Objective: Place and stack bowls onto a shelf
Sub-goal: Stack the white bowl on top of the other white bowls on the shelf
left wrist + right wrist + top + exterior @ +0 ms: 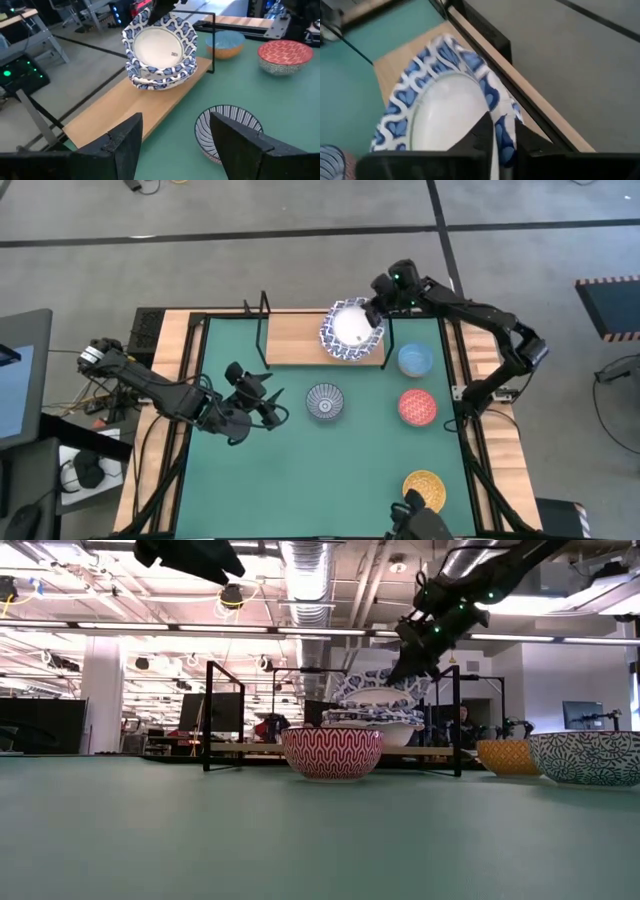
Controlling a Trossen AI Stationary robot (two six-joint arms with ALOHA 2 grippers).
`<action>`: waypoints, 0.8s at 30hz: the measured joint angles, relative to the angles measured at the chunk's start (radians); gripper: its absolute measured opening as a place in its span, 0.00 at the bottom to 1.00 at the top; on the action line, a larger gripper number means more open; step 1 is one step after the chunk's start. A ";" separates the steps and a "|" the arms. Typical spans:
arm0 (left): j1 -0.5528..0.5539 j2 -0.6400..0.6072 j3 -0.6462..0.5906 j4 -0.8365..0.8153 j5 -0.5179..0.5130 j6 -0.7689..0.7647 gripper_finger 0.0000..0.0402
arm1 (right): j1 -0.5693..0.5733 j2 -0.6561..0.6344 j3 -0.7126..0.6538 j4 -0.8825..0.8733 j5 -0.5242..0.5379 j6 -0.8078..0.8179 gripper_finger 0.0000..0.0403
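The right claw (374, 311) sits at the far right end of the shelf (295, 340), its two fingers pinching the rim of the top blue-and-white bowl (351, 330) — one finger inside the lip, one outside, as the right wrist view shows. That bowl rests, steeply tilted, on a stack of matching wide bowls already on the board. The fingers look only a little apart, with the rim between them; whether the grip is loosening cannot be told.

The step in hand appears to be releasing this bowl onto the stack. To do it well, the claw should let the bowl settle level and centred in the one beneath before it opens, then open just enough to clear the rim and lift straight up, so the inner finger does not drag the lip and tip the pile. The black upright post (389, 340) stands just beside the stack, so the retreat wants to go upward rather than sideways.

The left claw (262, 402) hovers over the green mat (300, 470), jaws partly open and holding nothing, with the grey-blue patterned bowl (325, 402) just beside it — a likely next pick. Three more small bowls wait on the table's right side: light blue bowl (415, 360), red bowl (418, 407) and yellow-gold bowl (424, 486), well apart from one another.
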 joint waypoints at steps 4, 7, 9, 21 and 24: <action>0.007 0.000 0.000 0.000 -0.002 -0.014 0.54 | -0.007 0.000 -0.031 0.047 -0.017 0.005 0.25; 0.009 0.000 0.000 0.000 -0.002 -0.024 0.54 | -0.007 0.000 -0.038 0.046 -0.017 0.006 0.33; 0.010 0.000 0.000 0.000 -0.009 -0.024 0.54 | 0.001 0.000 -0.044 0.050 -0.017 0.005 0.38; 0.010 0.000 0.000 -0.001 -0.025 -0.030 0.54 | 0.081 0.001 -0.068 0.001 0.122 -0.036 0.46; 0.010 0.000 0.000 -0.001 -0.025 -0.030 0.54 | 0.085 -0.007 -0.068 0.019 0.143 -0.047 0.44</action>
